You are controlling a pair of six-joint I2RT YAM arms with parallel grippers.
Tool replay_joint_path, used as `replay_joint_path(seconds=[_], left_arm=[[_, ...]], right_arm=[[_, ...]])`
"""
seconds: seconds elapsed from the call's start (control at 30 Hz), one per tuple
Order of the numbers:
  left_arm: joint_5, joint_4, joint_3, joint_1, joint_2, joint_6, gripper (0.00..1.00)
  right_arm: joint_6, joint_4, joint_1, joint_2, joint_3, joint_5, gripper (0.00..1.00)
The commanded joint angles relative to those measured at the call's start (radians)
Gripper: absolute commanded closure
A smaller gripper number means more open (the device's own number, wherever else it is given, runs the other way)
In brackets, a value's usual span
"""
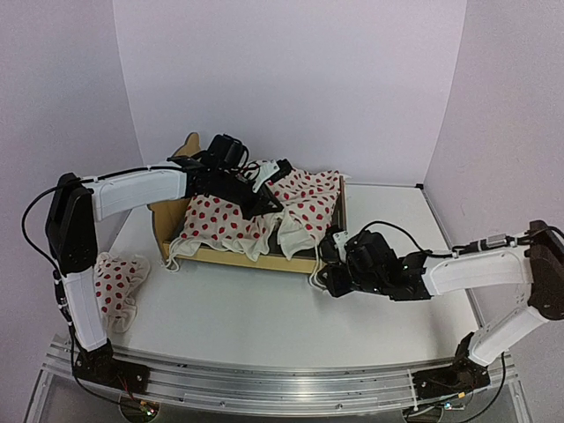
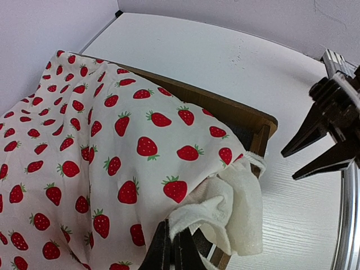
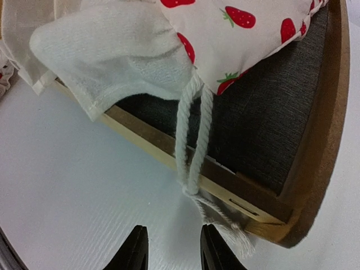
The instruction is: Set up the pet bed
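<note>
imo: left jaws grip the cloth (image 2: 112,146), right jaws are closing, so tug gently to flatten it over the bed (image 3: 152,145).

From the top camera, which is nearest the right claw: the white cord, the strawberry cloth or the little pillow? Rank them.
1. Cord, dangling at the bed's corner, right by the right gripper.
2. Cloth, over the bed, farther left.
3. Pillow, far left on the table.
</note>
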Motion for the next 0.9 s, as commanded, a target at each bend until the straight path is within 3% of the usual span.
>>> replay_joint_path(seconds=[0.0,0.1,0.37,0.87], left_arm=[[-0.008,0.035,0.020,0.007,-0.064,0.000,1.00],[-0.005,0.041,0.018,0.008,-0.064,0.001,1.00],[0.002,0.048,0.013,0.008,-0.069,0.000,1.00],[-0.003,0.050,0.012,0.008,-0.067,0.003,1.00]], right_arm=[[0.047,0.242,0.004,0.089,-0.006,0.058,0.70],[0.051,0.345,0.003,0.142,-0.026,0.074,0.71],[0.056,0.423,0.007,0.269,-0.031,0.159,0.75],[0.006,0.470,0.009,0.360,-0.036,0.283,0.82]])
